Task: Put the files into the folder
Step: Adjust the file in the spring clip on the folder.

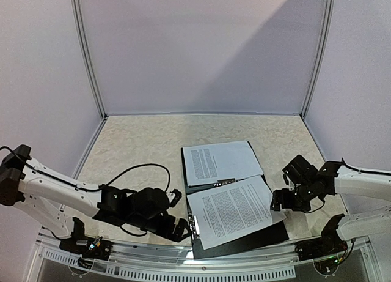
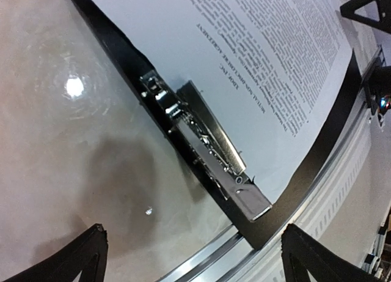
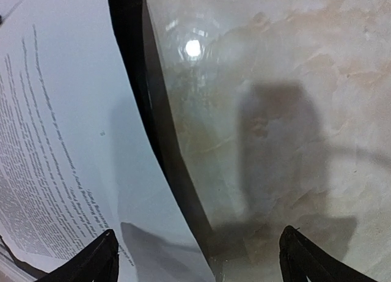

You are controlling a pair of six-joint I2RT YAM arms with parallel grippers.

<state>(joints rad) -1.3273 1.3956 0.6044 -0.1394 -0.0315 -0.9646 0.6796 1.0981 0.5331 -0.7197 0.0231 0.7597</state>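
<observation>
The folder (image 1: 259,238) lies open on the desk (image 1: 134,141), near its front edge, with files (image 1: 235,211) on both halves. The near sheet lies skewed. The left gripper (image 1: 178,228), released, sits just beside the metal clip (image 2: 208,147). The right gripper (image 1: 280,199), released, sits at the folder's right edge.

White files (image 1: 229,211) carry dense black text; the folder (image 1: 256,242) is plain matte black, its clip (image 2: 214,150) shiny silver. The table (image 1: 134,141) is beige with pale marble-like mottling, the wall (image 1: 201,49) behind a flat lilac-grey
</observation>
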